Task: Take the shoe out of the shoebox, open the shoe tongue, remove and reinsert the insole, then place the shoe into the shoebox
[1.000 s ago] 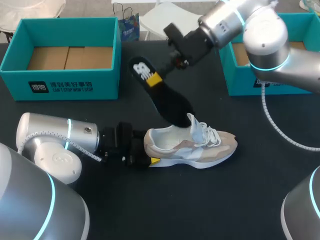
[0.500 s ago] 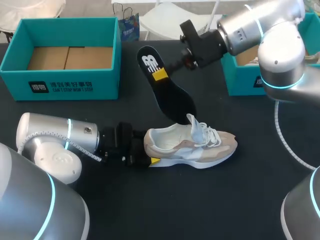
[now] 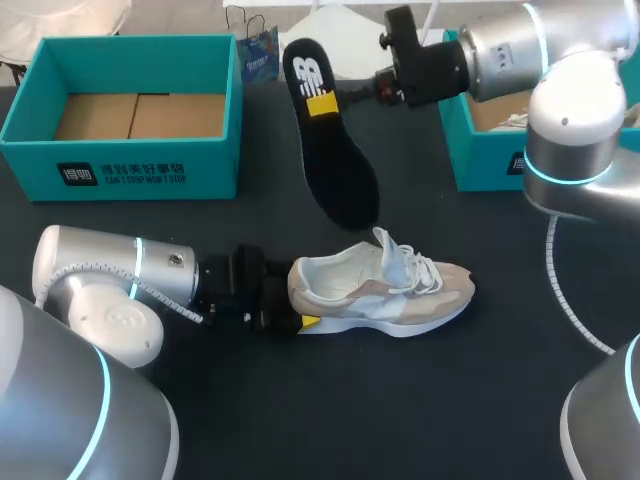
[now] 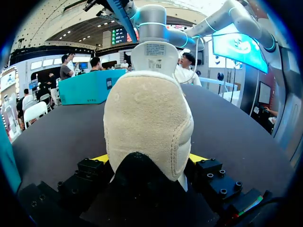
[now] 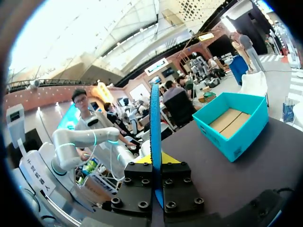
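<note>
A beige and white shoe [image 3: 385, 290] lies on its sole on the black table, toe to the right, tongue pulled up. My left gripper [image 3: 288, 312] clasps its heel [image 4: 147, 125], a yellow-tipped finger pressing on each side. My right gripper [image 3: 324, 103] is shut on the black insole [image 3: 335, 165], which hangs in the air above and behind the shoe with its logo end uppermost. In the right wrist view the insole [image 5: 155, 123] shows edge-on between the closed fingers of that gripper [image 5: 155, 163].
An open teal shoebox [image 3: 150, 170] with a cardboard floor stands at the back left. A second teal box [image 3: 490, 155] stands at the back right, under my right arm. A small blue bag [image 3: 257, 55] is behind the left box.
My right arm has lifted the insole up and away from the shoe, toward the back right, and the insole has swung more upright. The left arm and shoe have not moved.
</note>
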Robot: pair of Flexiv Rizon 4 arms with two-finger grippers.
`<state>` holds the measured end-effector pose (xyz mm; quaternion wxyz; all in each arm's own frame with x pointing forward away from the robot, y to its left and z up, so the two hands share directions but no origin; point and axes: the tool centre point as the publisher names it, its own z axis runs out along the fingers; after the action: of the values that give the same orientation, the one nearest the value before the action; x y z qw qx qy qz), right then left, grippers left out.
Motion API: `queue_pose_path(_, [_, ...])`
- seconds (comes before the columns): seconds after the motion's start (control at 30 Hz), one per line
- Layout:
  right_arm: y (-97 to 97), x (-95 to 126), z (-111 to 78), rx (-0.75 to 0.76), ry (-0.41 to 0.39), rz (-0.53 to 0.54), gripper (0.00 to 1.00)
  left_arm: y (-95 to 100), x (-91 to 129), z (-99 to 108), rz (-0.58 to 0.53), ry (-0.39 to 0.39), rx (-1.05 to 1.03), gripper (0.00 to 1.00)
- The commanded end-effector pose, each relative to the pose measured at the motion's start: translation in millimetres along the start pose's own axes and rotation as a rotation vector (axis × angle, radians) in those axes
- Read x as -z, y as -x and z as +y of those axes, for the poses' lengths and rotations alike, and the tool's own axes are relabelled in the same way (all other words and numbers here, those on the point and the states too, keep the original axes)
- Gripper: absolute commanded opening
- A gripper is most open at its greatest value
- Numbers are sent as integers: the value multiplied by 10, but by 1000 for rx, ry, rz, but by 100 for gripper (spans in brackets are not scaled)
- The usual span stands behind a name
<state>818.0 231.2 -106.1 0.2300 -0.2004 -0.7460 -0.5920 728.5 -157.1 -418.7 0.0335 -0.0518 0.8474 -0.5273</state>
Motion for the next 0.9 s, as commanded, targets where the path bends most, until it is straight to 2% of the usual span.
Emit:
queue_pose_path(0.03, [-178, 244, 69, -24, 12, 1, 0, -4, -14, 16, 1, 4, 0, 0])
queue_pose_path(0.13, [-252, 348, 106, -71, 7, -6, 0, -4, -14, 16, 1, 4, 0, 0])
queue_pose_path(0.27, [-352, 422, 148, -130, 44, 24, 0, -4, -14, 16, 1, 4, 0, 0])
queue_pose_path(0.3, [-386, 437, 130, -189, 60, 56, 0, -4, -14, 16, 1, 4, 0, 0])
queue_pose_path(0.33, [-400, 451, 115, -211, 50, 42, 0, -4, -14, 16, 1, 4, 0, 0])
queue_pose_path(0.37, [-401, 470, 111, -214, 32, 18, 0, -4, -14, 16, 1, 4, 0, 0])
queue_pose_path(0.87, [-401, 470, 111, -214, 32, 18, 0, -4, -14, 16, 1, 4, 0, 0])
queue_pose_path(0.9, [-451, 483, 117, -222, 58, 20, 0, -4, -14, 16, 1, 4, 0, 0])
